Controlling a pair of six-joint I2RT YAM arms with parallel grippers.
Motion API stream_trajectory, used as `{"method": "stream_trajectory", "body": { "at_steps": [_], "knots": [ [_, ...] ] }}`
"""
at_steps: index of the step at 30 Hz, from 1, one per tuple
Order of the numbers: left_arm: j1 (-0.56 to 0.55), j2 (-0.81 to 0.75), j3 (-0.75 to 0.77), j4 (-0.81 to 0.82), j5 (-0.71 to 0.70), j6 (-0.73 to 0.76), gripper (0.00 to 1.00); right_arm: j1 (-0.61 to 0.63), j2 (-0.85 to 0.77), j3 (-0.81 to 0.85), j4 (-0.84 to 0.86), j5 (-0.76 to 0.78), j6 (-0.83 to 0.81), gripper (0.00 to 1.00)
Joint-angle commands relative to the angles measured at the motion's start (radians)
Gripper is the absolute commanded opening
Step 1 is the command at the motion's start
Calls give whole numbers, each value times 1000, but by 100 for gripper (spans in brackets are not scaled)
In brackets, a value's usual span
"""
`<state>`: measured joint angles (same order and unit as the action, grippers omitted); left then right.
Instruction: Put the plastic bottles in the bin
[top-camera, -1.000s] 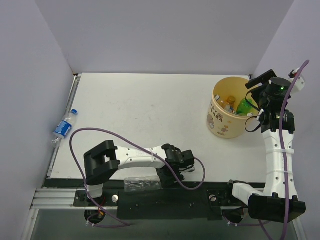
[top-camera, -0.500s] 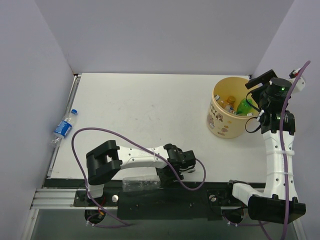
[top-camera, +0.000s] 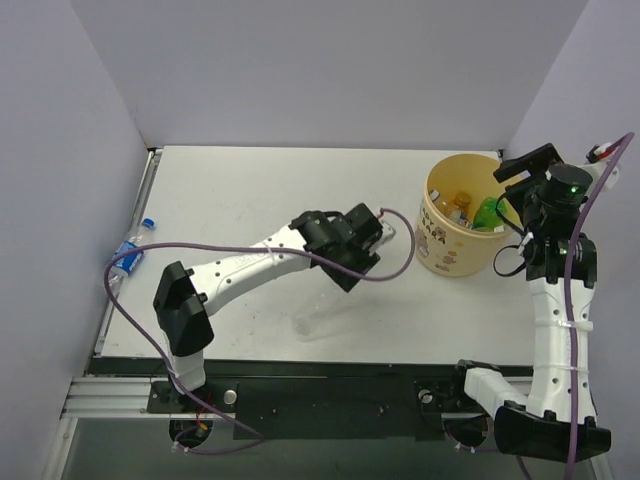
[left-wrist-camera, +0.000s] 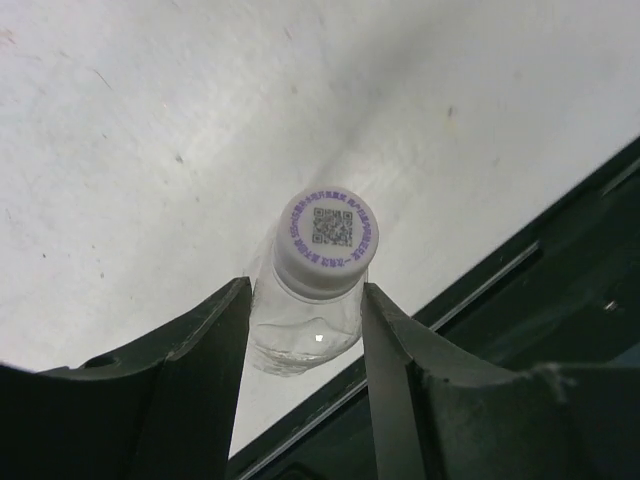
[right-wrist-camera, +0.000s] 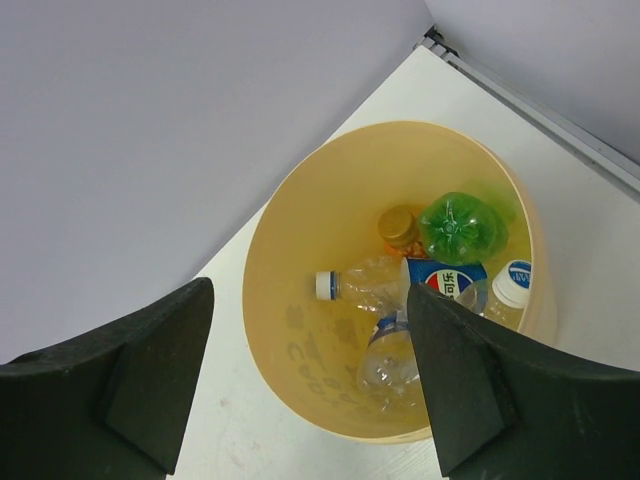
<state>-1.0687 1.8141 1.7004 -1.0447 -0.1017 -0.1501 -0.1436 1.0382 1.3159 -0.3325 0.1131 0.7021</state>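
1. Bottles: one clear bottle (left-wrist-camera: 300, 338) with a white cap (left-wrist-camera: 328, 232) bearing a printed square code is pinched between the fingers of the left gripper (left-wrist-camera: 304, 292). Both inner finger faces are pressed against its sides just below the cap.
2. This bottle is held above the white table (top-camera: 250, 190), over its middle. It is left of the bin (top-camera: 440, 248) and apart from it.
3. The bin, tan with a cartoon print on its wall, is stood upright near the table's far right corner.
4. Inside the bin several bottles are seen lying together:
   - a green bottle (right-wrist-camera: 455, 225);
   - a small orange bottle (right-wrist-camera: 398, 228) touching the green one;
   - a blue-labelled Pepsi bottle (right-wrist-camera: 445, 282);
   - a clear white-capped bottle (right-wrist-camera: 360, 285);
   - a white-capped bottle (right-wrist-camera: 510, 290) against the wall;
   - a clear one (right-wrist-camera: 385, 365), its cap not made out.
5. The right gripper (right-wrist-camera: 310, 300) is hung over the bin's mouth. Its fingers are spread wide and nothing is held between them.
6. Another blue-labelled bottle (top-camera: 128, 255) is found lying at the table's left edge, close to the side wall and well apart from both grippers.
7. A purple cable (top-camera: 411, 245) is looped beside the left wrist.
8. A black rail (top-camera: 330, 405) is run along the table's near edge.
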Motion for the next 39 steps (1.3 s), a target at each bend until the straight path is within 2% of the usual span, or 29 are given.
{"method": "stream_trajectory", "body": {
  "at_steps": [1, 6, 10, 12, 13, 16, 17, 18, 19, 20, 23, 28, 34, 39],
  "knots": [
    [120, 121, 166, 97, 147, -138, 19, -2, -55, 8, -37, -33, -12, 73],
    [217, 247, 234, 219, 354, -320, 19, 24, -122, -76, -86, -76, -19, 73],
    [259, 338, 245, 267, 407, -388, 26, 117, -159, -158, -138, -70, -48, 72],
    [263, 369, 254, 255, 401, -390, 35, 220, -165, -193, -171, -38, -65, 72],
    [266, 381, 255, 250, 398, -390, 43, 273, -168, -223, -184, -30, -69, 72],
    [282, 372, 225, 259, 395, -399, 56, 375, -190, -309, -181, -50, -75, 73],
    [286, 361, 216, 265, 398, -401, 66, 431, -191, -351, -181, -38, -76, 73],
    [295, 350, 197, 271, 398, -401, 70, 459, -198, -372, -183, -12, -72, 73],
    [300, 329, 180, 275, 392, -399, 83, 519, -201, -397, -183, 0, -59, 75],
    [312, 314, 173, 275, 389, -396, 91, 545, -199, -411, -183, 16, -50, 75],
    [348, 240, 153, 253, 356, -381, 93, 659, -173, -448, -159, 48, -13, 79],
    [467, 95, 101, 221, 324, -371, 94, 749, -83, -486, -76, 86, 45, 80],
    [647, -102, -68, 224, 312, -362, 96, 774, 91, -529, 64, 30, 170, 82],
    [779, -240, -191, 250, 332, -368, 97, 789, 227, -544, 81, 7, 264, 84]
  ]
}}
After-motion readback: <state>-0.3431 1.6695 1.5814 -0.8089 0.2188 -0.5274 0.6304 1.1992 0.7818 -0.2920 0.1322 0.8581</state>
